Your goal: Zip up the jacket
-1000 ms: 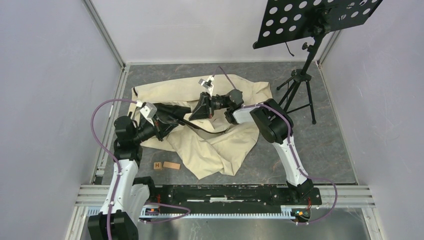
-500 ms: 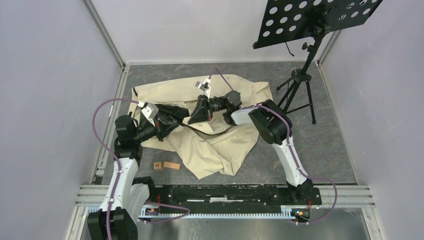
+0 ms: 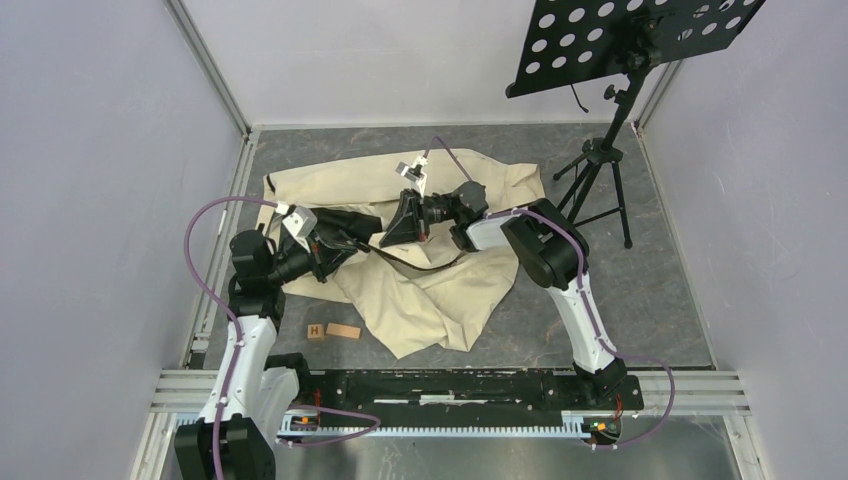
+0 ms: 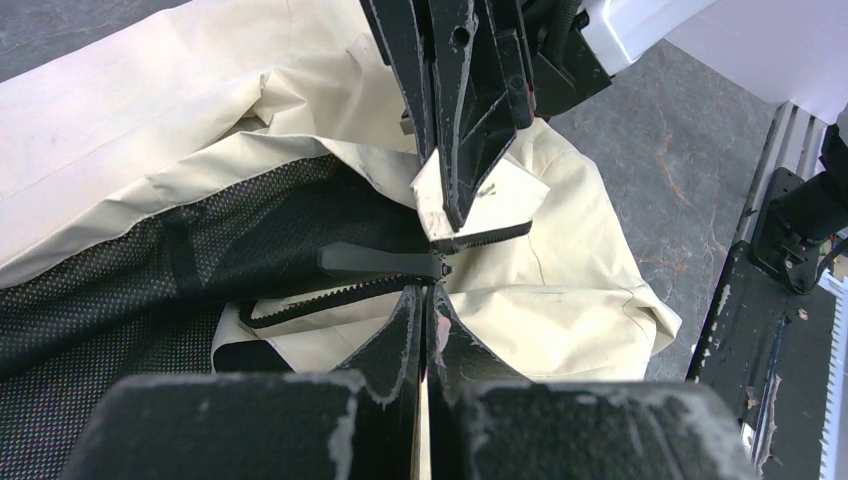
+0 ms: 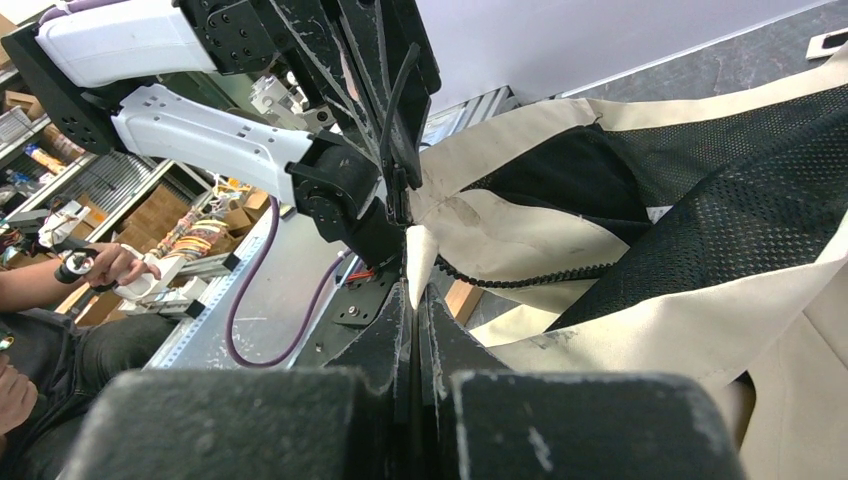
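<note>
Right tool (image 5: 414, 295) has edged slightly right; it and left tool (image 4: 424, 300) are clamped shut on the jacket (image 3: 430, 300).

The crumpled cream fabric jacket (image 3: 430, 290) covers the middle and far left of the grey mottled desk (image 3: 650, 290). Above it the left claw (image 3: 366, 232) and right claw (image 3: 392, 234), each pinched onto jacket cloth, nearly meet tip to tip, leaving a small gap between them. A black perforated music stand (image 3: 600, 180) on tripod legs blocks the far right corner. Two small wooden blocks (image 3: 333, 331) lie just beside the jacket's near left hem. Bare desk lies open on the near right.
</note>
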Motion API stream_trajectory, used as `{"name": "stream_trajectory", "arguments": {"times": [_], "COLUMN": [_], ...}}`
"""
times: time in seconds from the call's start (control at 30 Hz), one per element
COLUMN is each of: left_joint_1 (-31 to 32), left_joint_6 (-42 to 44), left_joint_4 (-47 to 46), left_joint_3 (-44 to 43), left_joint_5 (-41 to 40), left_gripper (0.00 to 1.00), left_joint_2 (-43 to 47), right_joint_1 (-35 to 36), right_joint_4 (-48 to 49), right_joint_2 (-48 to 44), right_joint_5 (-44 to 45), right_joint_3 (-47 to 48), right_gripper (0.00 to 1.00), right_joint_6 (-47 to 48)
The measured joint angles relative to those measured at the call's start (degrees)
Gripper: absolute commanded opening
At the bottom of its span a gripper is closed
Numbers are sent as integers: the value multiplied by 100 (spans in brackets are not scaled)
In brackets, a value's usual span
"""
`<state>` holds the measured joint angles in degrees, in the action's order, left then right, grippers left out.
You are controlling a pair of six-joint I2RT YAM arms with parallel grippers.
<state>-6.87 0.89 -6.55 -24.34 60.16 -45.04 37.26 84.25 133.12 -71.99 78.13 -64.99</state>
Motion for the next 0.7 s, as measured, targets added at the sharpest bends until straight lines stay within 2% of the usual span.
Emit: {"name": "stream_trajectory", "arguments": {"times": [0.7], "left_joint_1": [0], "left_joint_6": [2], "left_joint_4": [-2], "left_joint_3": [0], "left_joint_5": [0], "left_gripper": [2], "left_joint_2": [15], "right_joint_1": [37], "right_joint_4": [13], "right_joint_2": [-105], "right_joint_5": [-2], "right_joint_3": [-22], "right_gripper": [0], "right_joint_6": [55]}}
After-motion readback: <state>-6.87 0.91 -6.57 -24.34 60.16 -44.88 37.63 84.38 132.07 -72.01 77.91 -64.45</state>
